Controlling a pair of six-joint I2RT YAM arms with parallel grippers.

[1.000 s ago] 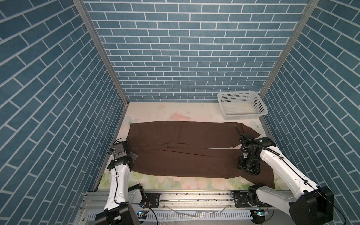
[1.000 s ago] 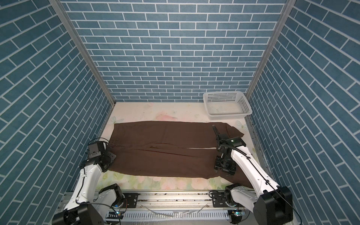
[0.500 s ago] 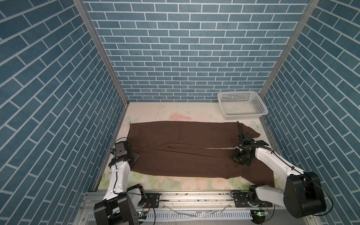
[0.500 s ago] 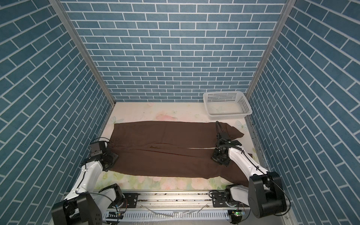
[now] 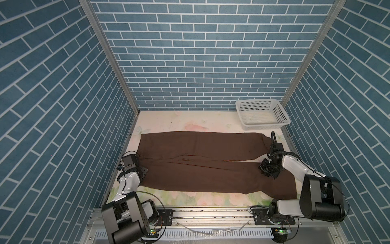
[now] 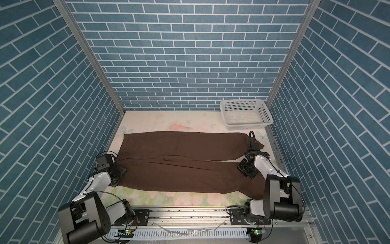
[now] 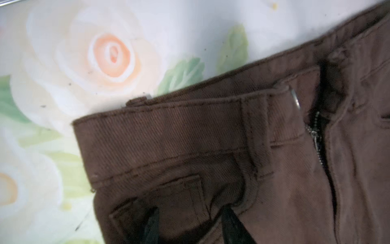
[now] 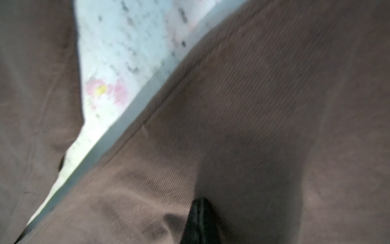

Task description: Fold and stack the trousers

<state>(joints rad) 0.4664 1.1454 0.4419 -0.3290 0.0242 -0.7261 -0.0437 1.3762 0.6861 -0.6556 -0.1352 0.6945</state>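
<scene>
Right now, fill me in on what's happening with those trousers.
Two robot arms are working on brown trousers spread flat across the flowered table, with the waist at the left and the legs running right. The left gripper sits at the waistband with its fingers apart. The right gripper is shut on the cloth of the near leg and seems to pinch it. No fold is made yet. A white basket stands in the far right corner.
</scene>
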